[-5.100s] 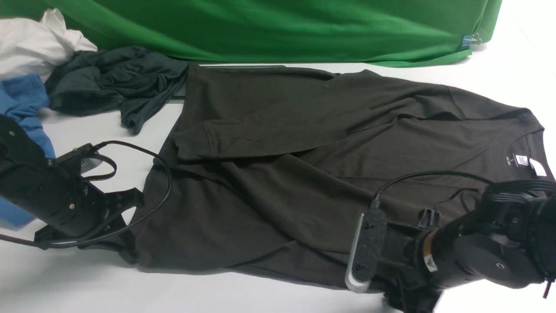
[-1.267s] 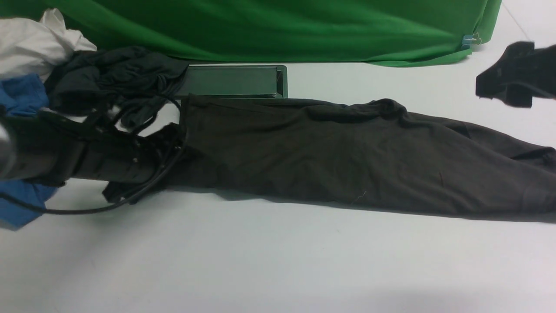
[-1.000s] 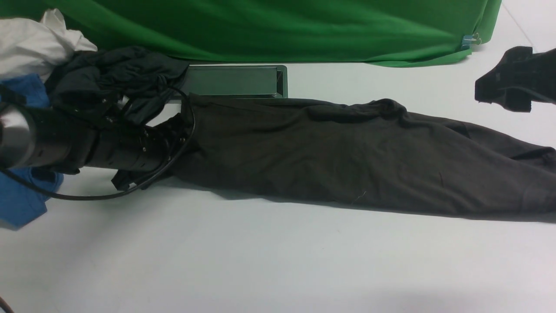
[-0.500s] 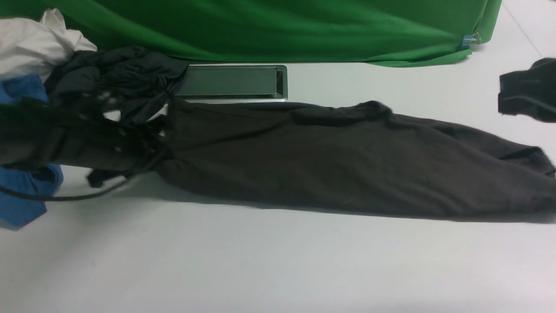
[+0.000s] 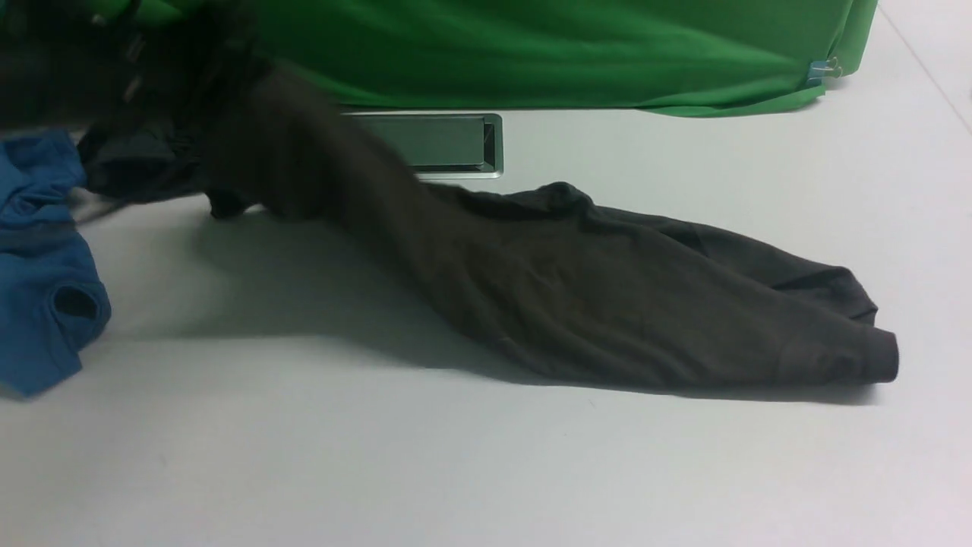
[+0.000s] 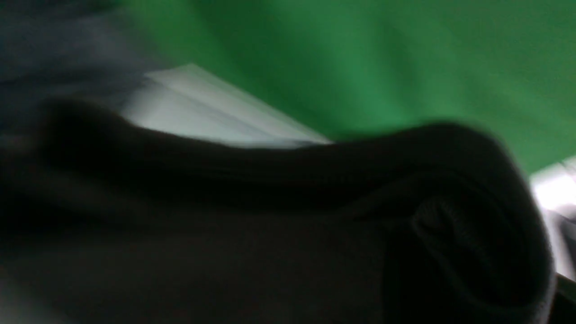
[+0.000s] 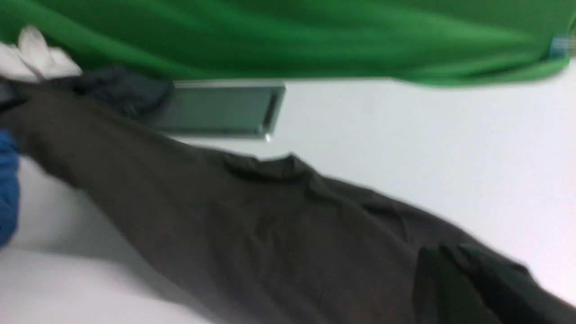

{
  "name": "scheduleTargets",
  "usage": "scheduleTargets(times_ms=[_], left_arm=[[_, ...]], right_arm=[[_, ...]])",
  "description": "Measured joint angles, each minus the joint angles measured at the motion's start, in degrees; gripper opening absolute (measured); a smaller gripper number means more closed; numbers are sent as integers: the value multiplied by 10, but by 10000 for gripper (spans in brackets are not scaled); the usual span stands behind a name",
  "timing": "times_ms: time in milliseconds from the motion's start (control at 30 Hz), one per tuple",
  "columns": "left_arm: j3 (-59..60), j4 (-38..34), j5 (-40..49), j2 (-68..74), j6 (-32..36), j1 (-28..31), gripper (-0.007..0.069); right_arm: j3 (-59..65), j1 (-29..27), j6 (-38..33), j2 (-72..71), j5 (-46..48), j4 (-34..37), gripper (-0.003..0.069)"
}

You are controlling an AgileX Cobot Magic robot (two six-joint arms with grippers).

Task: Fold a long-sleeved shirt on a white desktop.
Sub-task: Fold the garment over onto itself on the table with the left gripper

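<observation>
— Left gripper (image 5: 224, 76)?
— Blurred, raised at far left, pinching one end of the long-sleeved shirt (image 5: 607, 304).
— Right jaws?
— Pressed together, outside front view.
— And below?
— Slanting down onto the white desktop (image 5: 456, 471), other end lying flat at right, well clear of the hatch (image 5: 448, 143).

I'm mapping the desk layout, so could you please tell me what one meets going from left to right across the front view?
Bright blue shirt → dark bluish-grey garment → silver-framed hatch → resting end of the long-sleeved shirt.
</observation>
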Motion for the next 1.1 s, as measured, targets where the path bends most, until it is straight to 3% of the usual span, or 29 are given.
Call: scheduleTargets(times_ms=[133, 233, 467, 567, 667, 767, 900, 933, 1000, 1100], left_arm=[[-87, -9, 19, 54, 11, -109, 155], [-175, -13, 38, 154, 12, -245, 155], [-343, 27, 66, 390, -14, -436, 155], [-389, 67, 81, 455, -69, -461, 157], [-418, 111, 82, 475, -110, -463, 208], [-434, 134, 80, 465, -118, -461, 310], [-444, 200, 92, 412, -129, -456, 536], [-444, 210, 94, 405, -134, -455, 558], [-445, 282, 111, 364, -174, -438, 645], [-448, 356, 138, 323, -208, -403, 681]], right_arm=[[0, 0, 0, -12, -4, 0, 22], [0, 0, 0, -20, -3, 0, 30], [0, 0, -1, -26, 27, 0, 41], [0, 0, -16, -26, 46, 0, 44], [0, 0, -27, -26, 56, 0, 53], [0, 0, -31, -26, 58, 0, 62], [0, 0, -31, -26, 51, 0, 85], [-1, 0, -31, -26, 50, 0, 87], [-9, 0, -31, -26, 45, 0, 103], [-25, 0, -32, -27, 39, 0, 115]])
